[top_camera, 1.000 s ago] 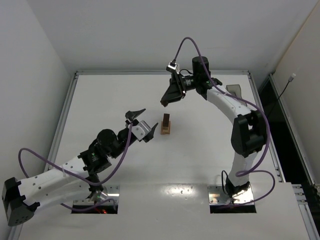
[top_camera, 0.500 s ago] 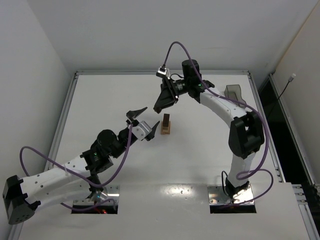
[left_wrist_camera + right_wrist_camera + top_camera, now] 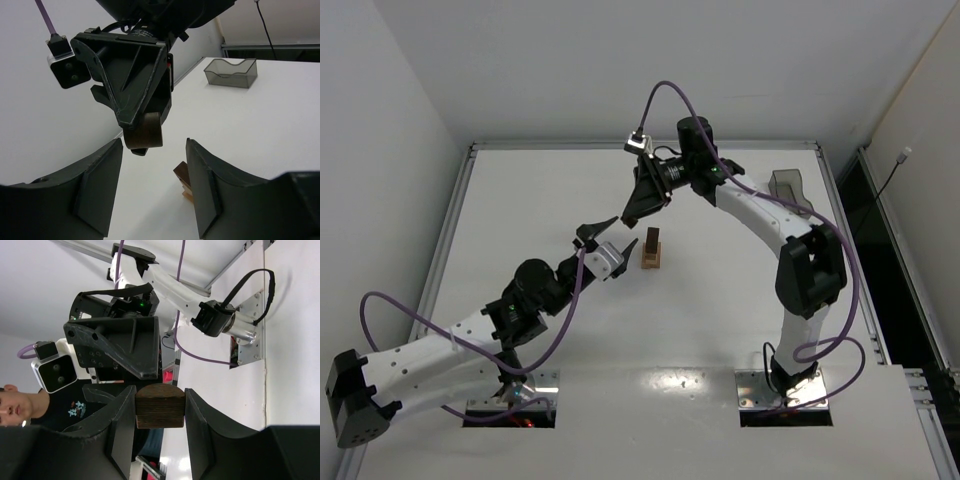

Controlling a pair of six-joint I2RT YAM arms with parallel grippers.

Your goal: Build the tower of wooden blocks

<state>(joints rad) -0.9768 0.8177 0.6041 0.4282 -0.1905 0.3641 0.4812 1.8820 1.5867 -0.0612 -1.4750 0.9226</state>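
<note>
your right claw (image 3: 160,392) is squeezing a dark brown block (image 3: 160,409), hanging up high just beside the tower (image 3: 652,250), your left claw (image 3: 154,146) is hovering half open near it, holding nothing

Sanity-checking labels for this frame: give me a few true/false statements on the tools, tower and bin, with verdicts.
1. The right tool grips a dark brown block. True.
2. The left tool holds a block. False: its jaws are apart with nothing between them.
3. The tower has a dark piece atop a tan one. True.
4. The held block rests on the tower. False: it hangs in the air, apart from it.
5. The grey bin sits beside the left arm. False: it is near the far right corner of the table.
</note>
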